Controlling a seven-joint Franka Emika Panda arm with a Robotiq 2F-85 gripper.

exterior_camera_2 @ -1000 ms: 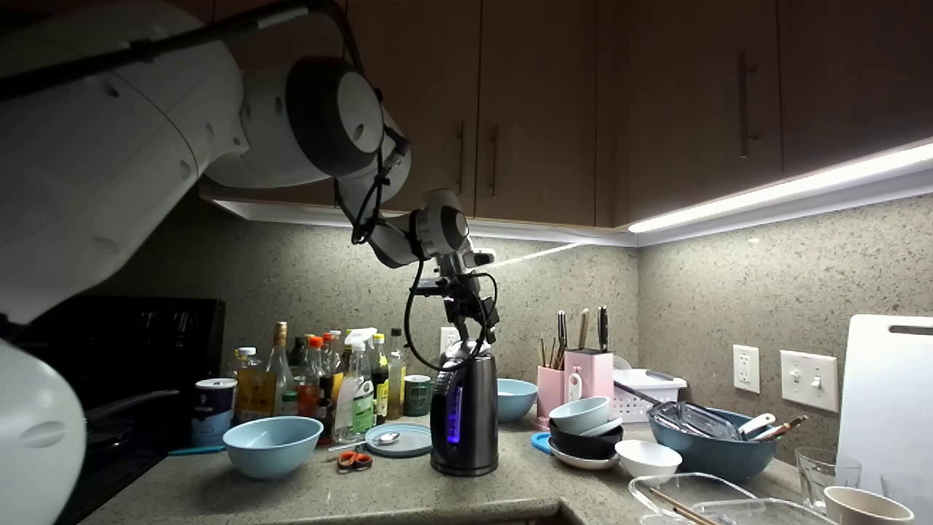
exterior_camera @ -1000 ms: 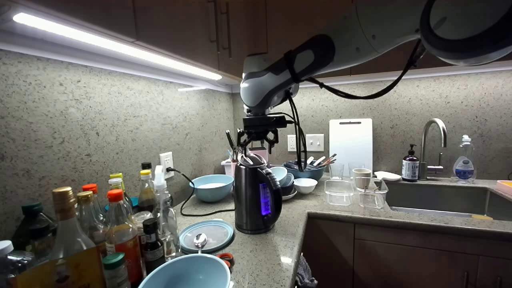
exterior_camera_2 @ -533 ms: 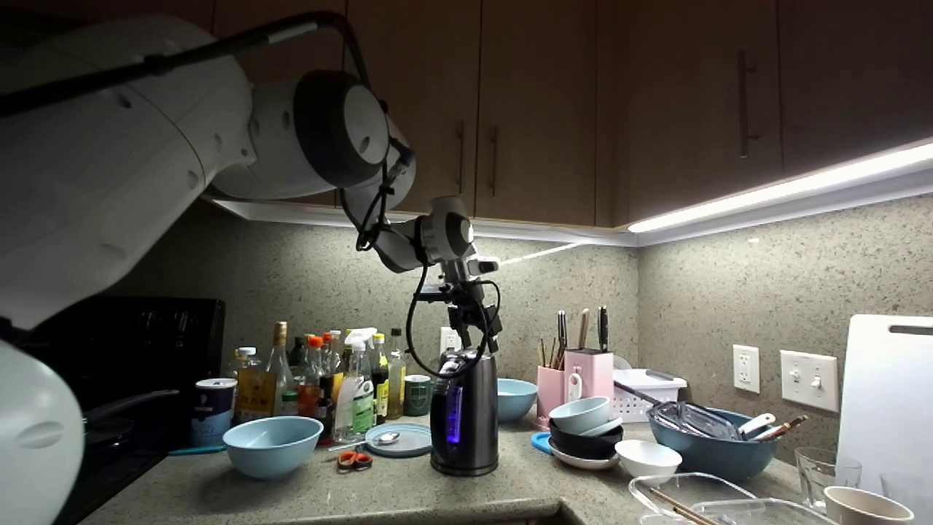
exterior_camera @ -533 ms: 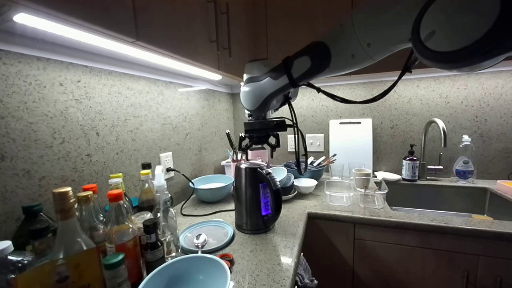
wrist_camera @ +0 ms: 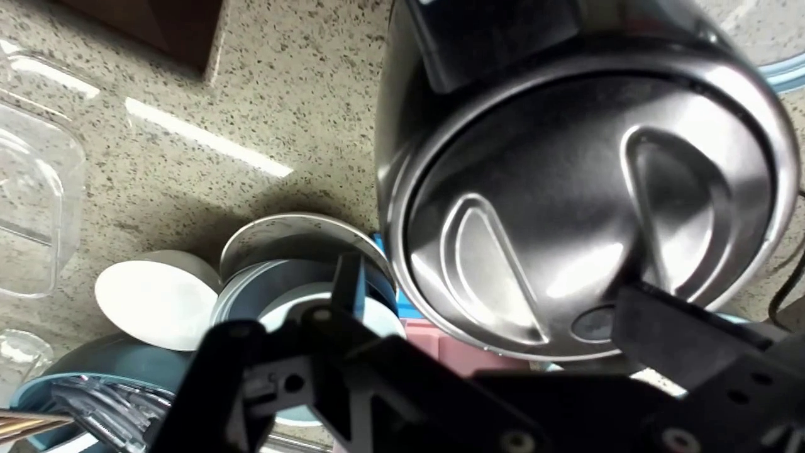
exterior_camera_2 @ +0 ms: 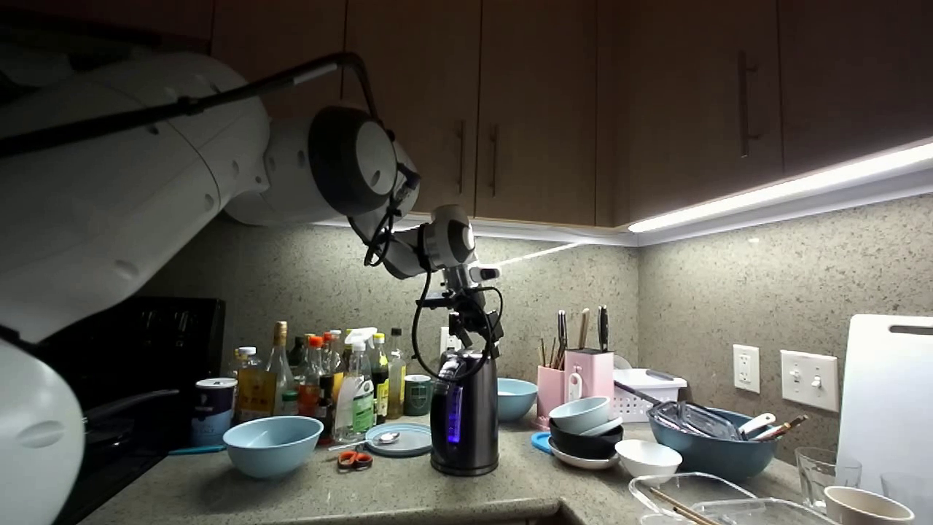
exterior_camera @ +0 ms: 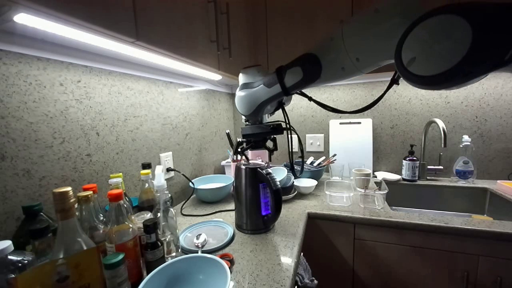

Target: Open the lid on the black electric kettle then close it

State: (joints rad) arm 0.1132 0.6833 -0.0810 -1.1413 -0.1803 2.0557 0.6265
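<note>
The black electric kettle (exterior_camera: pixel 249 200) stands upright on the counter in both exterior views (exterior_camera_2: pixel 481 423). Its glowing purple strip (exterior_camera: pixel 265 199) is beside the handle (exterior_camera: pixel 277 196). The round metallic lid (wrist_camera: pixel 541 189) lies flat in the rim in the wrist view, with two half-round recesses and a small oval (wrist_camera: pixel 593 324) at its edge. My gripper (wrist_camera: pixel 494 299) is open and empty, just above the kettle top (exterior_camera: pixel 259 157). One finger is over the lid by the oval and partly covers it; I cannot tell whether it touches. The other finger is outside the rim, above the bowls.
Stacked bowls (exterior_camera_2: pixel 583 434) and a pink knife block (exterior_camera_2: pixel 589 379) stand close by the kettle. A blue bowl (exterior_camera: pixel 211 188), a plate-like lid with a spoon (exterior_camera: pixel 214 236) and several bottles (exterior_camera: pixel 120 228) are on the other side. A power cord (exterior_camera: pixel 192 215) runs behind.
One second ago the kettle lid was tilted up under the gripper; half a second ago and now it lies flat. The arm has come lower and the gripper has shifted slightly over the kettle.
</note>
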